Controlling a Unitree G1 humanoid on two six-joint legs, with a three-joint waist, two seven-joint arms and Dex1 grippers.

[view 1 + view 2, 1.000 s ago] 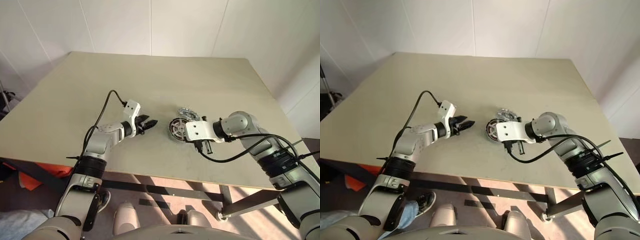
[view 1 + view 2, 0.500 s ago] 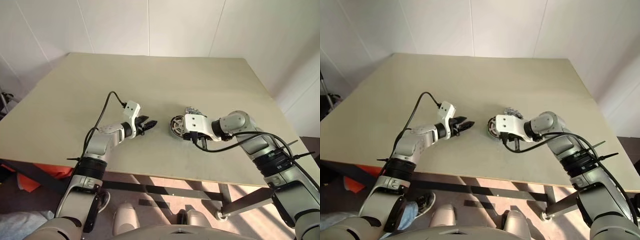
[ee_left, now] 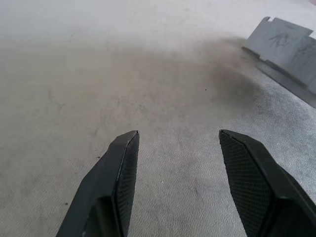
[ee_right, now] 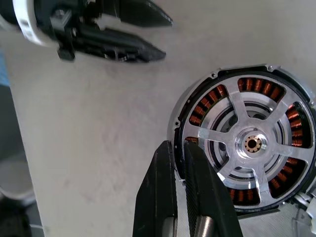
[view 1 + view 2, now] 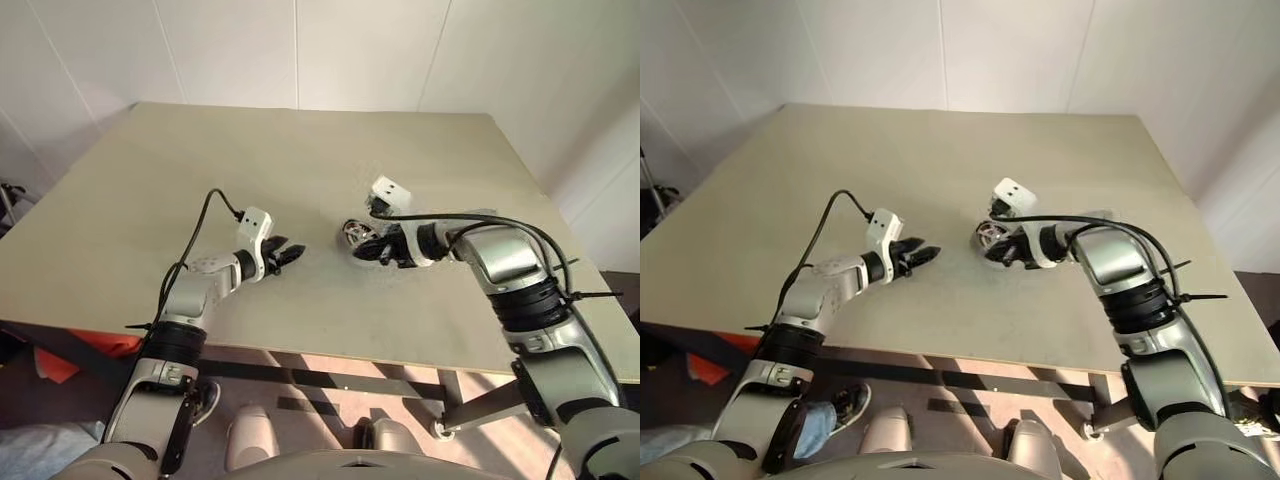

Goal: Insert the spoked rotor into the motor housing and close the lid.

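Note:
The motor housing [image 4: 207, 98], a round silver cup with copper windings, is held up off the table [image 5: 300, 150] near the middle. The spoked rotor [image 4: 252, 143] sits inside it, silver spokes facing up. My right gripper [image 4: 178, 144] is shut on the housing's rim on the side towards my left arm. In the left eye view the housing [image 5: 351, 233] shows just past the right gripper [image 5: 365, 250]. My left gripper [image 5: 293, 250] is open over bare table a short way from the housing, with nothing in it [image 3: 177, 143]. The lid is hidden.
Black cables run along both forearms. The tabletop stretches wide on every side of the parts, and its front edge [image 5: 330, 355] is close below both hands. White walls stand behind the table.
The right wrist has rolled over, so its white camera block now sits on top. That hand rose and moved towards the left arm. The left gripper stayed open and nearly still.

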